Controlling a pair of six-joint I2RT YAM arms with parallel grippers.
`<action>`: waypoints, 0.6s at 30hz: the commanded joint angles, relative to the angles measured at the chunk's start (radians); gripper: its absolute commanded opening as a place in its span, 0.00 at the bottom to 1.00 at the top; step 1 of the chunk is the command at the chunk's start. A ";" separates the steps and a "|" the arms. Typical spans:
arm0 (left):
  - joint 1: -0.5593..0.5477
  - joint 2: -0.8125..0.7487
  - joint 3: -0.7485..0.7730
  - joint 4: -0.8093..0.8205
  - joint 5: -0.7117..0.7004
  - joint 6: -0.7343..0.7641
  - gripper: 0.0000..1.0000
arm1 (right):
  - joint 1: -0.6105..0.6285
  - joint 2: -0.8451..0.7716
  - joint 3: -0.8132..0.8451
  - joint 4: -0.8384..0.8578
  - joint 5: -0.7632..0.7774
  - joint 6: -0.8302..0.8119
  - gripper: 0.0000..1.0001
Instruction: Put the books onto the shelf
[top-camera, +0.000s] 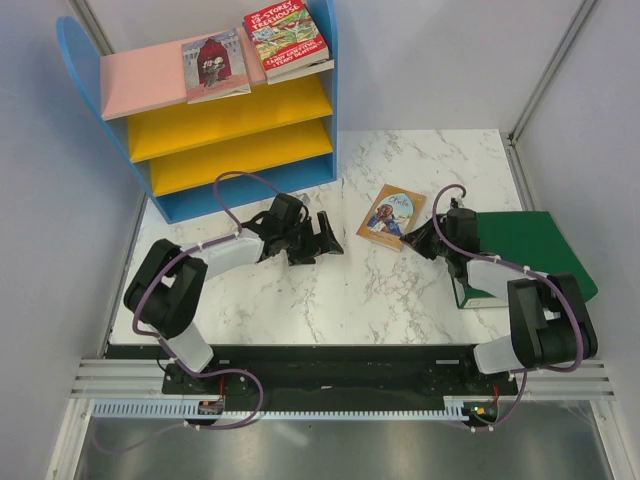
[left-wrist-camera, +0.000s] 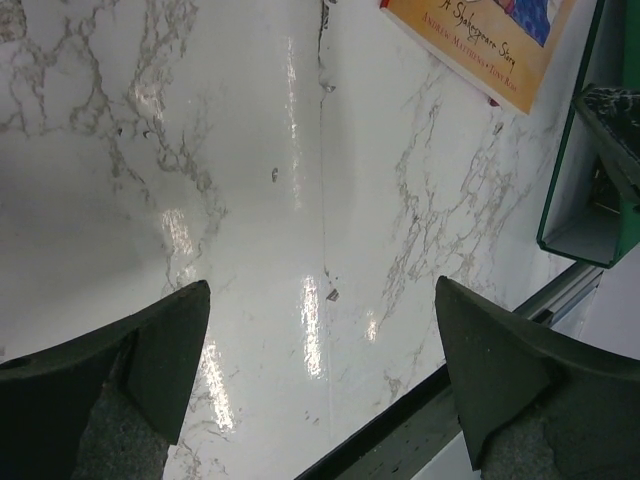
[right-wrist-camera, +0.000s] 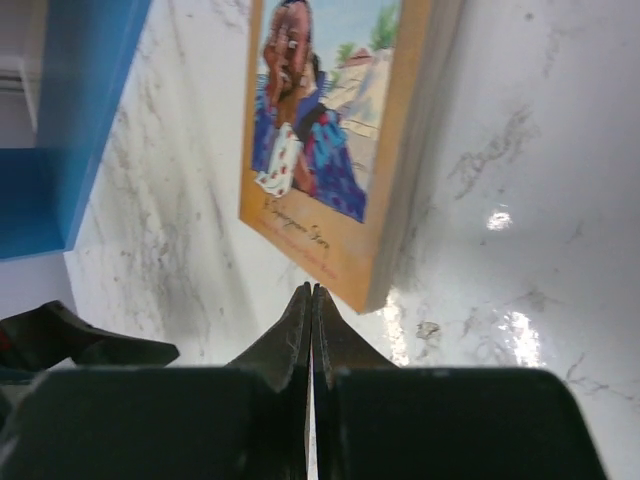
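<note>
The shelf (top-camera: 145, 80) stands at the back left. Two books lie on its pink top board: a pink-red one (top-camera: 215, 65) and the red "Treehouse" one (top-camera: 285, 38). A tan book with a round picture (top-camera: 392, 215) lies flat on the marble table, cover up. My right gripper (top-camera: 420, 243) is shut with nothing between its jaws. In the right wrist view its tips (right-wrist-camera: 312, 288) sit just short of the tan book's (right-wrist-camera: 330, 150) near corner. My left gripper (top-camera: 330, 235) is open and empty over bare marble (left-wrist-camera: 320, 290), left of the tan book (left-wrist-camera: 480, 40).
A large green binder (top-camera: 530, 255) lies on the right of the table beside the right arm, and its open end shows in the left wrist view (left-wrist-camera: 590, 200). The shelf's blue side panel (right-wrist-camera: 90, 100) stands beyond the tan book. White walls enclose the table.
</note>
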 joint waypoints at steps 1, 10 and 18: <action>0.001 -0.071 -0.095 0.196 0.047 -0.065 1.00 | -0.005 -0.091 -0.005 0.013 -0.076 -0.026 0.00; 0.004 -0.031 -0.192 0.397 0.138 -0.177 1.00 | -0.027 -0.091 0.011 -0.131 -0.041 -0.067 0.48; 0.001 0.132 0.117 0.266 0.083 -0.113 0.95 | -0.060 0.075 0.089 -0.105 -0.058 -0.064 0.65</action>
